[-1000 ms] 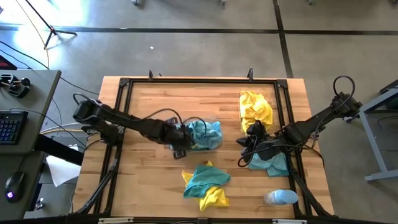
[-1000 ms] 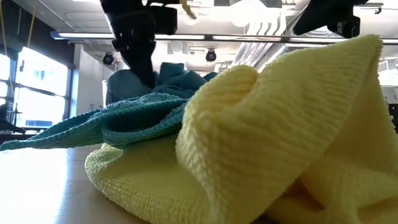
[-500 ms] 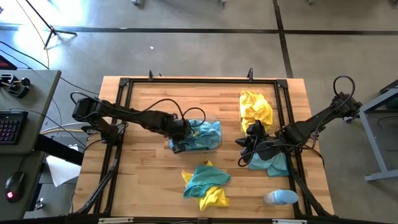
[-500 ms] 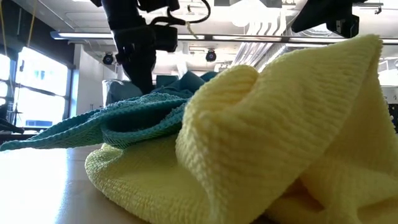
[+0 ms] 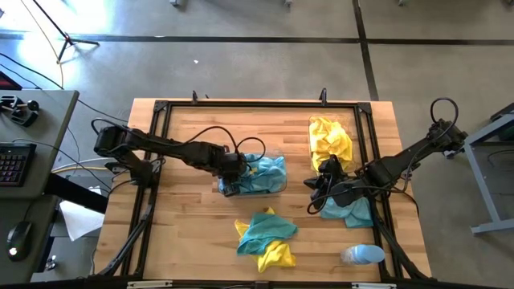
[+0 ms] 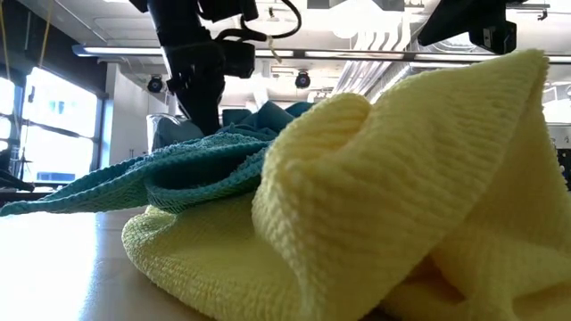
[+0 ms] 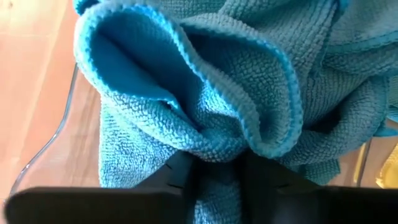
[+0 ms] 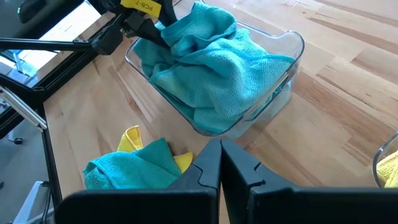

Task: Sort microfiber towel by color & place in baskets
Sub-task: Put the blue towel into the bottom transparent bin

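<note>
The step now is dropping a blue towel into the clear basket that holds the blue ones. The left pincer is down at one end of that basket. Its two fingers are a little way apart, and blue cloth is bunched right in front of them and between them. It looks like the pincer is letting go, but I cannot tell if the cloth is free yet.

A second ago, the left pincer was already at the end of the basket. Now it has barely moved, but its fingers have started to part.

The right pincer is squeezed shut with nothing in it. It hangs over bare tabletop, between the two baskets. Past its tip lies the mixed pile of blue and yellow towels. One more blue towel lies just beside that arm. The yellow towels sit in the other basket, past the right pincer toward the far edge.

Next, I think the left pincer should open wider, lift straight up so the cloth stays in, then go to the mixed pile.
</note>
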